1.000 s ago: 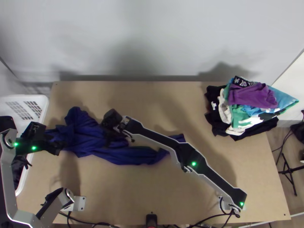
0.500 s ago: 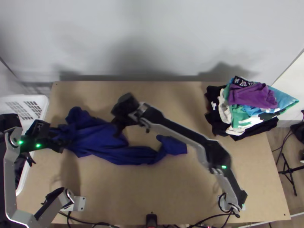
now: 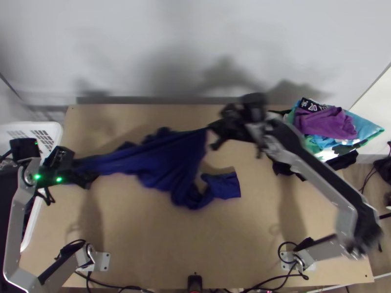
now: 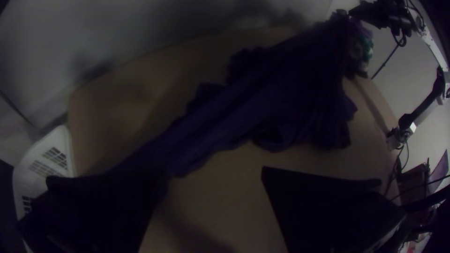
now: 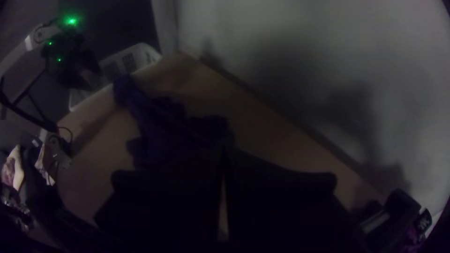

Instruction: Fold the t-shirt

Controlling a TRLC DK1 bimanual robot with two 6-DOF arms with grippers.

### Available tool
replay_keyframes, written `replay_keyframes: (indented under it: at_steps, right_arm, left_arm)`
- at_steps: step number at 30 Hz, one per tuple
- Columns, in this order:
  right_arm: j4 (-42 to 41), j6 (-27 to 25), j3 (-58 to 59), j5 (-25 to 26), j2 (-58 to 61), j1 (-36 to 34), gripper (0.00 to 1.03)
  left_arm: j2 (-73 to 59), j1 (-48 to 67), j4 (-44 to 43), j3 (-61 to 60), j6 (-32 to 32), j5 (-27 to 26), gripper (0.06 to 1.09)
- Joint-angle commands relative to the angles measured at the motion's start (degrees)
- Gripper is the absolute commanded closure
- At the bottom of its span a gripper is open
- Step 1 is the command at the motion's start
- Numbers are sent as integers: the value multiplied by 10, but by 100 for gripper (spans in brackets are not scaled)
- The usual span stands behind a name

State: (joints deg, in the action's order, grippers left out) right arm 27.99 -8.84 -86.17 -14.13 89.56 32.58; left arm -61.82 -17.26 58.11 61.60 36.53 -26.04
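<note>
The blue t-shirt (image 3: 171, 158) is bunched and stretched across the left half of the table, a corner raised at its right. My right gripper (image 3: 213, 134) holds that corner above the table; in the right wrist view, the right gripper (image 5: 225, 157) is shut on the dark blue cloth (image 5: 164, 129). At the shirt's left end is my left gripper (image 3: 90, 177). In the left wrist view, the left gripper (image 4: 209, 174) stands open, fingers wide apart, and the shirt (image 4: 243, 105) runs beneath one finger. A loose part of the shirt rests on the table near the middle.
A pile of folded clothes, a purple one (image 3: 325, 122) on top, lies at the table's right back. The white basket (image 3: 59, 134) stands at the left edge. A wall rises behind the table (image 3: 234, 244), and bare wood spreads along its front.
My right gripper has moved right and toward the back, pulling up the shirt's middle part and stretching it. My left gripper has shifted slightly to the right.
</note>
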Motion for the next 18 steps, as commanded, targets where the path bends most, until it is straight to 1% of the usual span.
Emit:
replay_keyframes:
  at_steps: [1, 2, 4, 6, 11, 12, 16, 18]
  right_arm:
    - [50, 0, 96, -13, -143, -103, 100]
    - [64, -6, 111, -19, -145, -103, 100]
    - [52, -5, 152, -18, -156, -102, 100]
    - [43, -1, 175, -18, -156, -99, 100]
    - [31, 4, 188, -18, -121, -103, 100]
    - [31, 5, 188, -17, -116, -103, 96]
    - [35, 22, 181, -16, -96, -104, 66]
    - [45, 24, 171, -15, -86, -104, 54]
  left_arm:
    - [-38, 100, -36, 10, -45, 7, 11]
    - [-48, 121, -41, 7, -48, 8, 11]
    - [-72, 159, -57, 0, -51, 16, 11]
    - [-99, 194, -74, 1, -51, 36, 11]
    - [-180, 209, -116, 26, -46, 53, 11]
    - [-197, 208, -118, 30, -39, 56, 11]
    - [-240, 201, -119, 46, -19, 65, 11]
    - [-240, 193, -119, 55, -13, 65, 11]
